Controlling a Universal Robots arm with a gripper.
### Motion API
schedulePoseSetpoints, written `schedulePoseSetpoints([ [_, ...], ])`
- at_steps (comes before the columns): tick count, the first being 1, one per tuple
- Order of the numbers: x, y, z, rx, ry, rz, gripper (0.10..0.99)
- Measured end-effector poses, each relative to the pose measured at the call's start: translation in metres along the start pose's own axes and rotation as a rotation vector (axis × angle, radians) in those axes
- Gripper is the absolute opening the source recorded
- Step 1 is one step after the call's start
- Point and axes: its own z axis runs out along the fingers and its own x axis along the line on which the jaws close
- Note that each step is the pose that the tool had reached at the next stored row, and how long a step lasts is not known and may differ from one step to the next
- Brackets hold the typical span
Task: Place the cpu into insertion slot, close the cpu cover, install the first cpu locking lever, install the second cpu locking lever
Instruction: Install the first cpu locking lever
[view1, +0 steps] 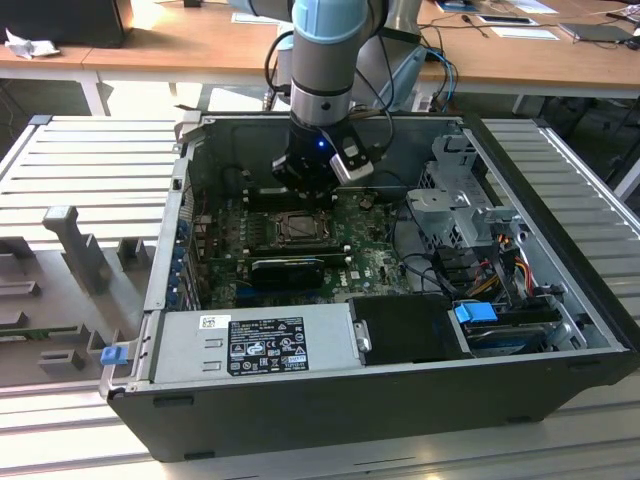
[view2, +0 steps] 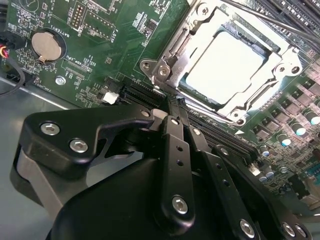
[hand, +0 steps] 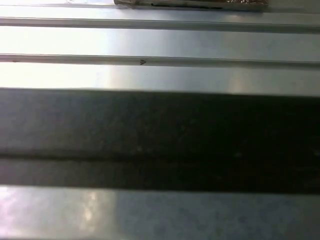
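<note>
The cpu (view2: 225, 65) lies flat in the insertion slot (view2: 161, 70), its pale top glaring bright. The cpu cover (view2: 282, 57) lies down over it, framing the chip through its square window. A thin metal lever (view2: 270, 22) sticks up at a slant at the socket's far side and another (view2: 177, 42) runs along the near side. My gripper (view2: 172, 106) is shut with nothing seen between its black fingers; its tips sit just off the socket's near corner, and I cannot tell whether they touch. In the exterior view the gripper (view1: 303, 190) hangs inside the open case just behind the socket (view1: 300, 228).
A black heatsink-like block (view1: 288, 268) lies in front of the socket. The grey power supply (view1: 265, 345) lines the case's front, with a drive cage (view1: 455, 195) and cables (view1: 500, 260) at the exterior view's right. A coin battery (view2: 46, 45) sits on the board.
</note>
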Motion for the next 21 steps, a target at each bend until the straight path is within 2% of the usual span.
schedulePoseSetpoints([
  [3,-0.0001,-0.0001,0.0013,0.012,0.0002,0.0,0.106],
  [8,-0.0002,-0.0003,0.0028,0.021,0.0005,0.0,0.106],
  [12,-0.0001,-0.0002,0.0015,0.018,0.0004,0.0,0.106],
  [18,0.0011,0.0011,-0.0128,0.009,0.0002,0.0,0.106],
  [21,0.0044,0.0013,-0.0158,0.004,0.0,0.0,0.106],
])
